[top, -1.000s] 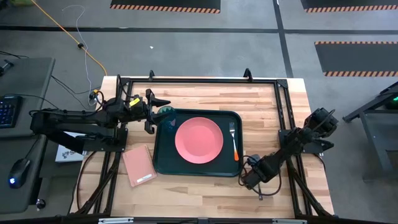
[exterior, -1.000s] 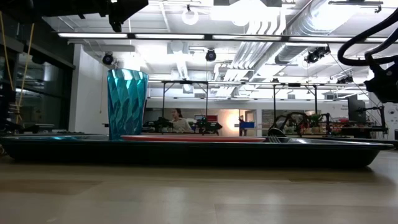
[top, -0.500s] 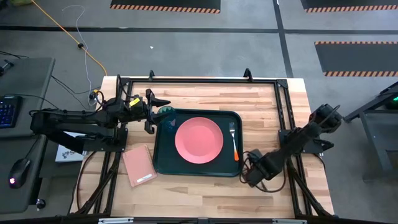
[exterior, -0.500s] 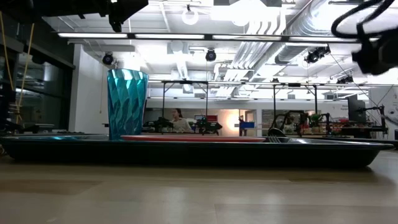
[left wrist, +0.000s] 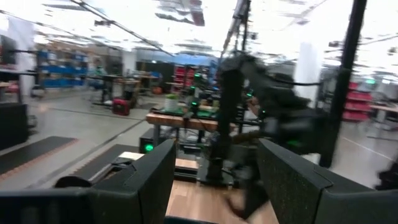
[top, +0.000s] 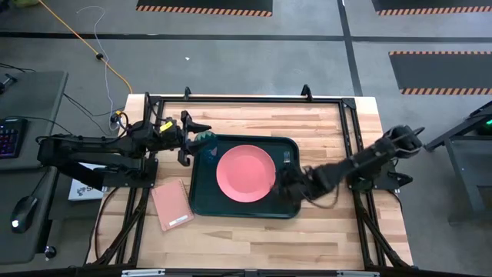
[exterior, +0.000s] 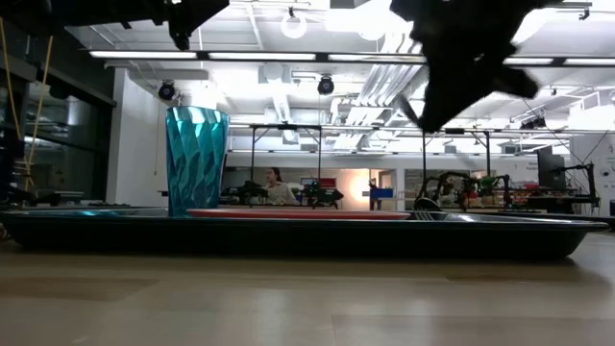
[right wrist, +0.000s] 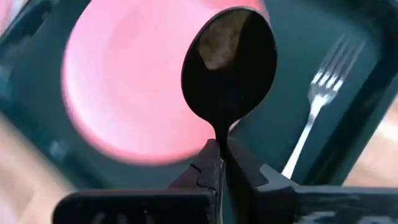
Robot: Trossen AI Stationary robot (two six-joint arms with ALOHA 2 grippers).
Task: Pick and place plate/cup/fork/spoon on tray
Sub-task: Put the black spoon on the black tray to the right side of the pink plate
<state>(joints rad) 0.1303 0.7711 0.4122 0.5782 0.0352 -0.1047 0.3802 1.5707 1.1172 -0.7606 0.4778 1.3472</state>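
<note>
The dark green tray (top: 201,192) lies mid-table with the salmon-pink plate (top: 246,171) flat on it. The teal cup (top: 206,141) stands upright at the tray's far left corner, also in the low view (exterior: 197,159). The fork (right wrist: 314,115) lies on the tray to the right of the plate. My right gripper (top: 281,181) hovers over the tray's right part, shut on the dark spoon (right wrist: 230,62). My left gripper (left wrist: 214,186) is open and empty, raised above the tray's far left corner beside the cup. My right gripper pinches the spoon's thin handle (right wrist: 219,138) between its two fingers, just behind the bowl. The spoon sticks out ahead of the fingers along them, its bowl (right wrist: 230,62) over the plate's right edge. It is lifted clear of the tray.
A pink rectangular pad (top: 172,205) lies on the table to the near left of the tray. A black metal frame (top: 246,100) runs around the table's far and side edges. Bare wood (top: 246,235) lies near the front edge.
My right gripper has swung from the table's near right area toward the left and out over the tray's right part, carrying the spoon. The fork's orange handle is now hidden under the arm in the high view.
</note>
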